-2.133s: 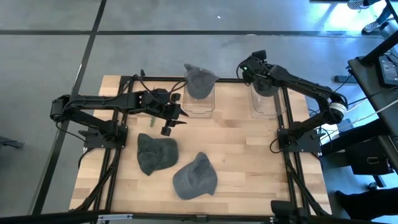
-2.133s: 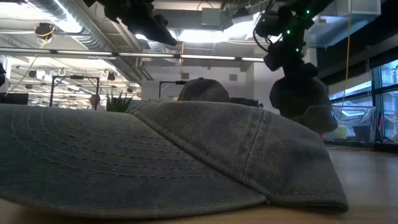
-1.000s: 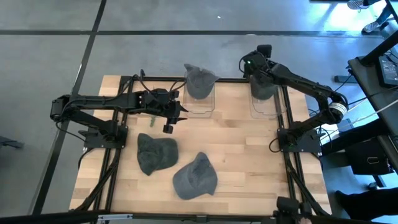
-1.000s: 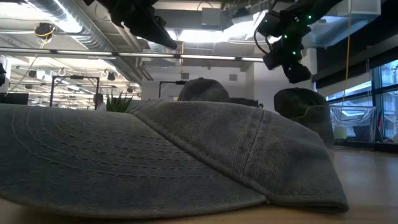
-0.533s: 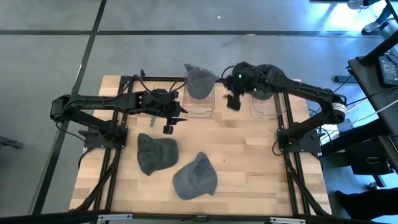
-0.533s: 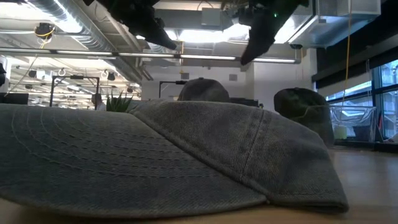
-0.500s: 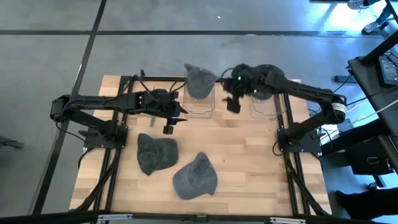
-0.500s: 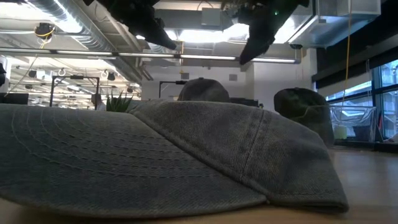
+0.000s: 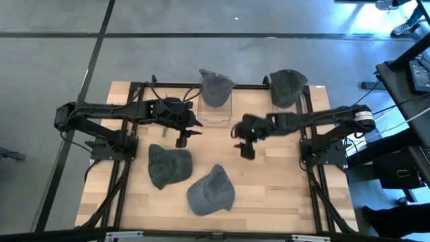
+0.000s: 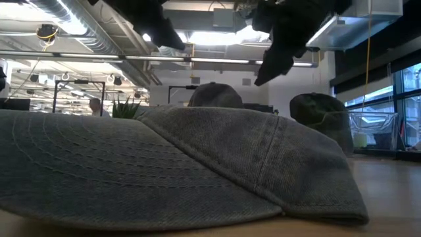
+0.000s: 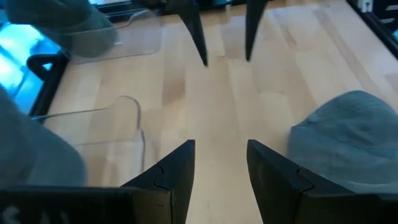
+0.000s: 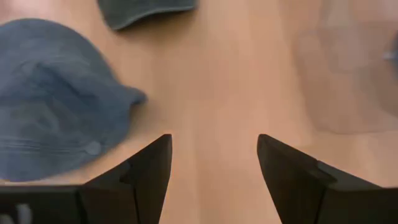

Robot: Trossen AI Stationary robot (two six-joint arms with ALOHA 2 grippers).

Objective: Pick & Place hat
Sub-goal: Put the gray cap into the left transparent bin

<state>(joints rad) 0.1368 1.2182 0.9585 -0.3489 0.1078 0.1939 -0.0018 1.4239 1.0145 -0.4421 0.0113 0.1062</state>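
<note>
Several grey denim hats show. One hat (image 9: 215, 86) sits on a clear stand at the far middle, and another hat (image 9: 287, 86) sits on the far right stand. Two lie crown up on the table: a left hat (image 9: 168, 165) and a near hat (image 9: 210, 190) (image 12: 56, 99), which fills the low view (image 10: 164, 164). My right gripper (image 9: 245, 149) (image 12: 214, 140) hovers open over the table's middle, beyond the near hat. My left gripper (image 9: 182, 139) (image 11: 221, 146) waits open above the table, near the middle stand.
The clear stand (image 11: 112, 124) under the far middle hat is close to my left gripper. Black frame rails (image 9: 309, 154) run along the table's left and right sides. Bare wood (image 9: 275, 181) lies between the near hat and the right rail.
My right gripper has gone from above the far right stand toward the table's left and near side, and now stands over the table's middle. The hat on that stand has been set down there. My left arm has kept still.
</note>
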